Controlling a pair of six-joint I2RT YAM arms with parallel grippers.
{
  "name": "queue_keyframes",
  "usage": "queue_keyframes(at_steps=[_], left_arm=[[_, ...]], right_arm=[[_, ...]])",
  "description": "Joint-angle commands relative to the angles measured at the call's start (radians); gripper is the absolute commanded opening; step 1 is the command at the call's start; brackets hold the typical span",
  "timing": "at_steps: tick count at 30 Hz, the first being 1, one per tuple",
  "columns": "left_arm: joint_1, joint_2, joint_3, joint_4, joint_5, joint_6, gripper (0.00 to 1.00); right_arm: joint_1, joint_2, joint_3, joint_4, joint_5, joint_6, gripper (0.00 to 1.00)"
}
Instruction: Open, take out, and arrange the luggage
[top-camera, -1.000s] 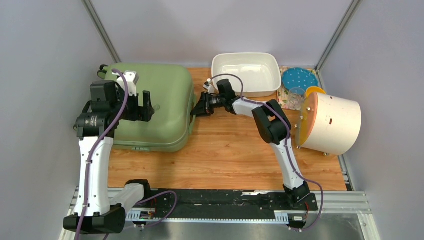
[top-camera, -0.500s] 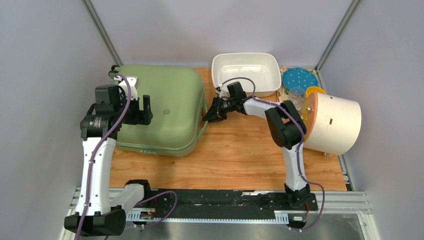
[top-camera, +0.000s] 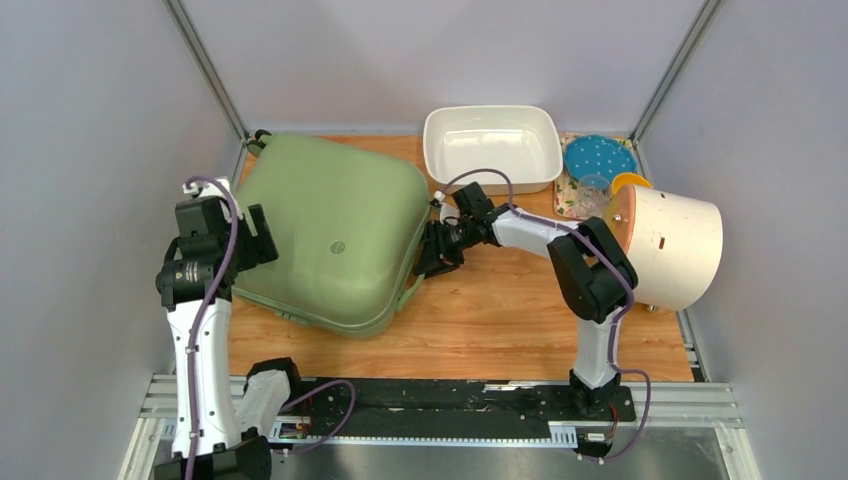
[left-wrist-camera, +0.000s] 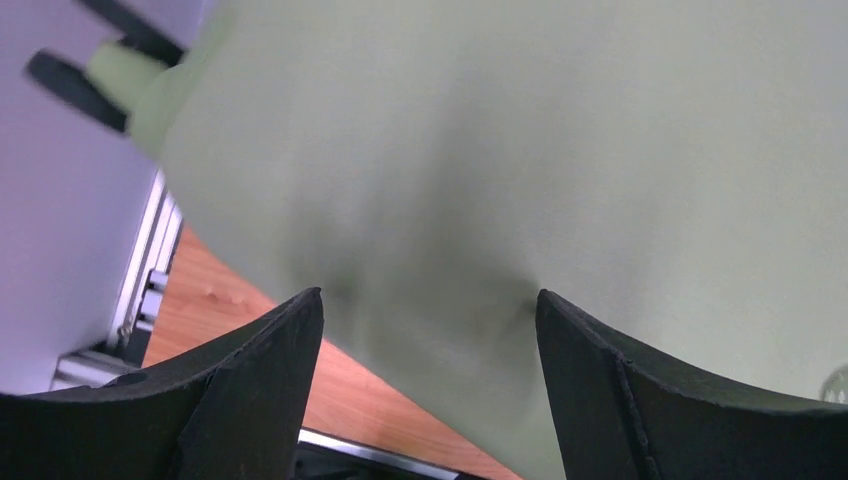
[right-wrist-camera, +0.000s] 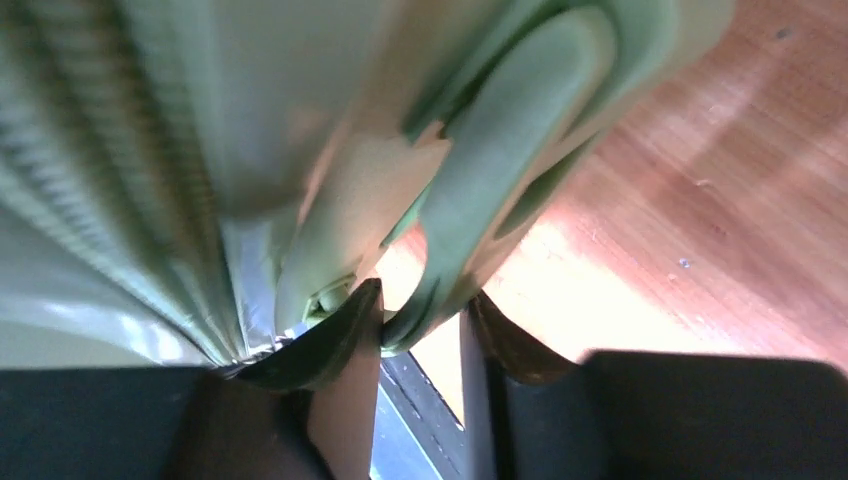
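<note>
luggage (top-camera: 330, 235) (smooth sage shell, rounded corners) pinched by right gripper (top-camera: 430, 262).

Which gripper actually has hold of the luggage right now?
The right gripper, pinched on the side handle of the luggage. The left gripper stands wide open facing the green shell, gripping nothing.

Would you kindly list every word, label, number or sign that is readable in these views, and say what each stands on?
No text here can be read.
On the luggage, a round emblem: too small to read.
On the left arm, a dark label with white print: too small and blurred to read.
</note>
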Motion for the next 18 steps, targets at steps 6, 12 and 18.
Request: queue_keyframes(at_steps=[6,12,18], left_arm=[[0.141,-0.135,-0.043,-0.086,-0.191,-0.250,0.83],[0.202,-0.138,-0.138,-0.144,-0.332,-0.273,0.76],[0.288,-0.144,-0.277,-0.184,-0.234,-0.293,0.71]], right_arm=[[-0.097,-0.226,0.180,-0.456,-0.043,-0.524,0.64],[-0.194,-0.107,0.580,-0.501,0.088,-0.644,0.64],[-0.191,0.092,0.858,-0.281,0.234,-0.592,0.64]])
